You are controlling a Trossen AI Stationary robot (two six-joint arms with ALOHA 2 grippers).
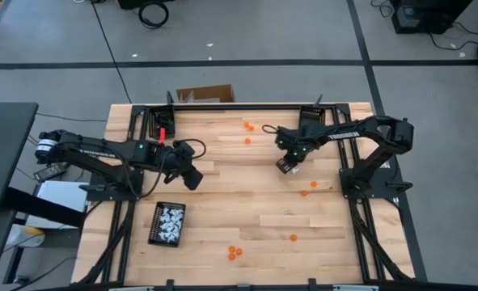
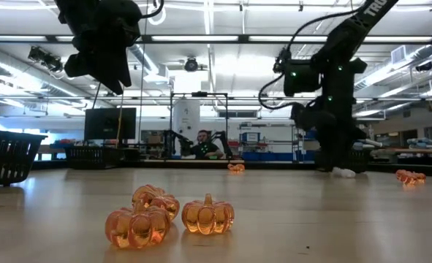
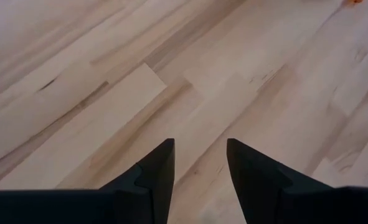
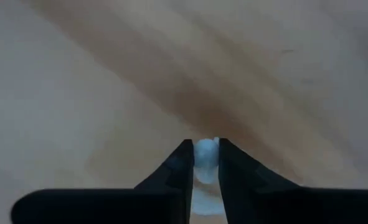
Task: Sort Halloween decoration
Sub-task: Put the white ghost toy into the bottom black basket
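Gripping tiny white trinket (image 4: 205, 155) at fingertips, right end effector (image 4: 204, 163) low over surface (image 1: 247, 202); shallow pinch may slip. Left end effector (image 3: 200, 163) released, idle.

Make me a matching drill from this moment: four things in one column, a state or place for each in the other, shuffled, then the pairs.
1. right gripper
2. left gripper
3. black tray
4. three orange pumpkins

A. open above bare wood
B. clustered at the table's near edge
C. holds white trinkets
D. closed on a white trinket

Pairs: 1-D, 2-A, 3-C, 4-B
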